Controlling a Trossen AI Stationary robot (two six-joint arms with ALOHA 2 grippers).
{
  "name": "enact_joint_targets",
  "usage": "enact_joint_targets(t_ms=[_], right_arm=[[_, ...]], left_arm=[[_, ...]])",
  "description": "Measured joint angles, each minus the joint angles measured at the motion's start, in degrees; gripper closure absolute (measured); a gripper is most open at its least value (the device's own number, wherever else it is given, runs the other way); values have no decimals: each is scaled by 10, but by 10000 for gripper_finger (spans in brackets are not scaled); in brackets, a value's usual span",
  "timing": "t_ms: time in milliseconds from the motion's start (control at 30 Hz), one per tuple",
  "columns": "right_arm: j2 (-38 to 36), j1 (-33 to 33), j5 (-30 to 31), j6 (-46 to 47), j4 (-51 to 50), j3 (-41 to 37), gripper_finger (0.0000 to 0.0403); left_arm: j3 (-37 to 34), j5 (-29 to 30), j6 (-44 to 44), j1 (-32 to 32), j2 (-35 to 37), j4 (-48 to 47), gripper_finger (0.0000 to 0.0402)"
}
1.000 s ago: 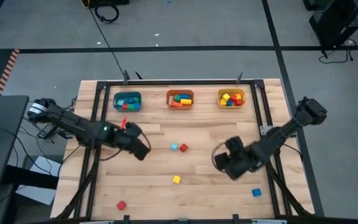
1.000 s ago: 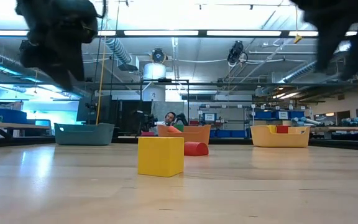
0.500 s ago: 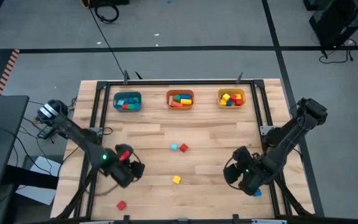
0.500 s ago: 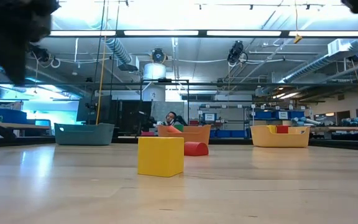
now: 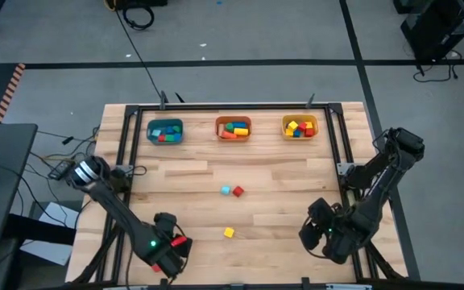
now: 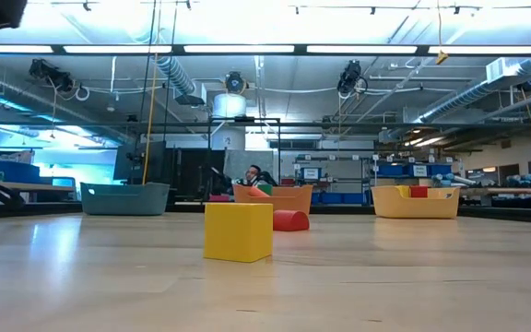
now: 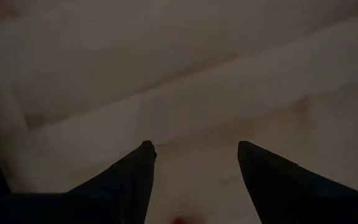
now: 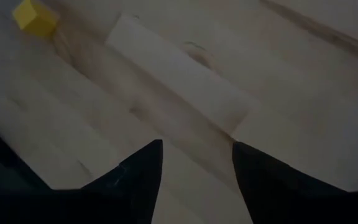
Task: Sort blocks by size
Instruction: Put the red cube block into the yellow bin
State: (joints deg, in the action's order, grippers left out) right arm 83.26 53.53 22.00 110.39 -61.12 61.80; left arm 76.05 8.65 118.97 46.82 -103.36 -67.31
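Observation:
My left gripper (image 5: 168, 255) is open near the table's front left, its fingers (image 7: 194, 146) close above bare wood; a sliver of red (image 7: 179, 219) shows between them. My right gripper (image 5: 318, 235) is open near the front right (image 8: 197, 144) over bare wood. A yellow cube (image 5: 229, 233) rests flat on the table; it also shows in the low view (image 6: 238, 231) and the right wrist view (image 8: 35, 14). A light blue block (image 5: 226, 190) and a red block (image 5: 238, 191) lie side by side mid-table. The blue block near the front edge is hidden under the right arm; the red one still shows in part beside my left gripper.
A teal bin (image 5: 165, 131), an orange bin (image 5: 233, 128) and a yellow bin (image 5: 300, 126) stand in a row at the far edge, each with blocks inside. A black frame (image 5: 124, 145) runs along the table's sides. A person shows far behind the table (image 6: 253, 173).
My left gripper has gone from the middle left toward the table's near edge, over the spot where a red block lay. My right gripper has gone toward the near edge too, over the blue block at the front right. The right one has left the low view; a dark bit of the left one still shows at its top left corner.

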Motion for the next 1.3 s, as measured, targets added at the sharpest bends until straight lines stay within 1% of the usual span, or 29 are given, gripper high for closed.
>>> enact_joint_targets(t_ms=[100, 300, 500, 700, 867, 1167, 1300], right_arm=[[0, 6, 0, 0, 13, 0, 194], [0, 15, 13, 0, 29, 0, 198], [0, 15, 14, 0, 37, 0, 202], [0, 15, 28, 0, 42, 0, 201], [0, 15, 37, 0, 44, 0, 205], [0, 15, 37, 0, 45, 0, 207], [0, 15, 37, 0, 46, 0, 206]], left_arm=[[2, -29, -4, 11, -19, 3, 163], [2, -94, -42, 29, -37, 31, 163], [2, -95, -77, 43, -37, 69, 163], [2, -94, -190, 58, -37, 111, 163], [2, -100, -243, 63, -37, 109, 163], [2, -101, -258, 69, -37, 114, 163], [2, -106, -258, 72, -45, 131, 163]])
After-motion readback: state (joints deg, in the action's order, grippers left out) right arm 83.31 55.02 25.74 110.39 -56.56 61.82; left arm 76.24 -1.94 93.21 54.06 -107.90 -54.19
